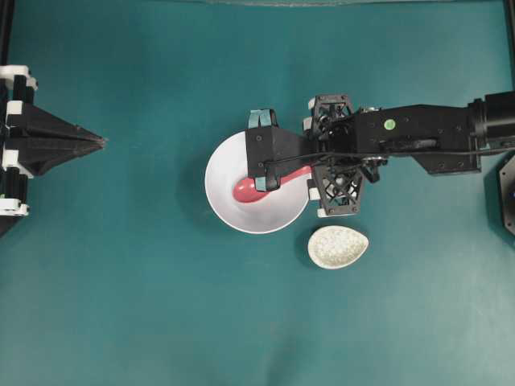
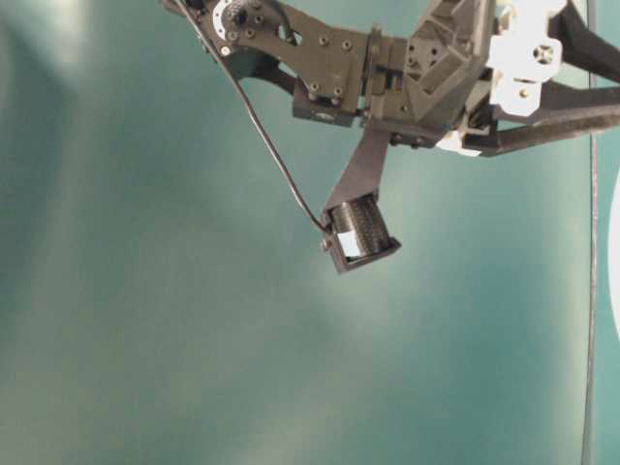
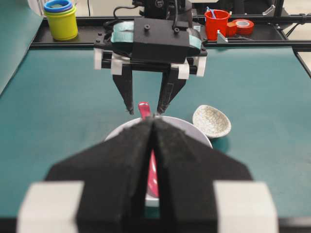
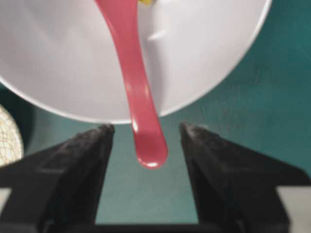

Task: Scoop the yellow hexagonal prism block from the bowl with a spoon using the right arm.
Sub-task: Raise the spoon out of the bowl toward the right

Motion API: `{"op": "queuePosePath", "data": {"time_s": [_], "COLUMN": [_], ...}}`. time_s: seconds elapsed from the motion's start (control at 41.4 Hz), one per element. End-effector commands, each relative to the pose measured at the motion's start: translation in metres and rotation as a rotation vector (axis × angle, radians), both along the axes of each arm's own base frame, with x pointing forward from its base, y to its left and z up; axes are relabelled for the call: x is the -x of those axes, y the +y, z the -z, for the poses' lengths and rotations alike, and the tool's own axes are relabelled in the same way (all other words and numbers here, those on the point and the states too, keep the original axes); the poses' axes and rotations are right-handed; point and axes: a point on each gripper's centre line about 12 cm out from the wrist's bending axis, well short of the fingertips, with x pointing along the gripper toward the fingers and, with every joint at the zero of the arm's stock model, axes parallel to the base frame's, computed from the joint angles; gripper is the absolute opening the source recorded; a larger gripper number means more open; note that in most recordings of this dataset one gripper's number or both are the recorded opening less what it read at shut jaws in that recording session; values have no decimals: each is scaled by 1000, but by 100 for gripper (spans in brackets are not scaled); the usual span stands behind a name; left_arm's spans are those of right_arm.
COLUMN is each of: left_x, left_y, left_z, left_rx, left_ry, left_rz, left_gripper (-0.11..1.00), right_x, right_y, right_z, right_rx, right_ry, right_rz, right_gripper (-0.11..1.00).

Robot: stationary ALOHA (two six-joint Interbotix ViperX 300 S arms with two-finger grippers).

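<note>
The yellow block (image 4: 145, 2) shows only as a sliver at the top edge of the right wrist view, lying inside the white bowl (image 1: 229, 211) just beside the spoon's neck; the other views hide it. The pink-red spoon (image 1: 256, 187) lies with its scoop in the bowl and its handle resting over the rim, the handle end jutting out past the bowl toward the right arm.

The right gripper (image 4: 146, 133) stands wide, one finger on each side of the handle end, and neither finger appears to touch it. Nothing is held. The step in hand is judged to be the approach for grasping the spoon; scooping has not begun.

The next move calls for the fingers to close squarely on the handle, probably a little lower or further in so the grip falls on the handle and not on its rounded tip. A glossy handle may slip or pivot if pinched near its end.

The left gripper (image 3: 151, 145) is pressed together, empty, well apart from the bowl. A small speckled dish (image 1: 338, 246) sits near the bowl.
</note>
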Motion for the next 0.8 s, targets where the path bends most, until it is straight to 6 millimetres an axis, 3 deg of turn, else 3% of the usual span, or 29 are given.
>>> {"op": "queuePosePath", "data": {"time_s": [0.0, 0.508, 0.774], "left_x": [-3, -2, -2], "left_y": [0, 0, 0], "left_z": [-6, -7, -8], "left_rx": [0, 1, -1], "left_ry": [-14, -17, -18], "left_rz": [-1, 0, 0], "left_gripper": [1, 1, 1], "right_x": [-1, 1, 2], "right_y": [-1, -2, -2], "right_z": [-9, -5, -9], "right_rx": [4, 3, -1], "right_ry": [-30, -24, -31], "right_rz": [-2, 4, 19], "right_gripper": [60, 35, 28]}}
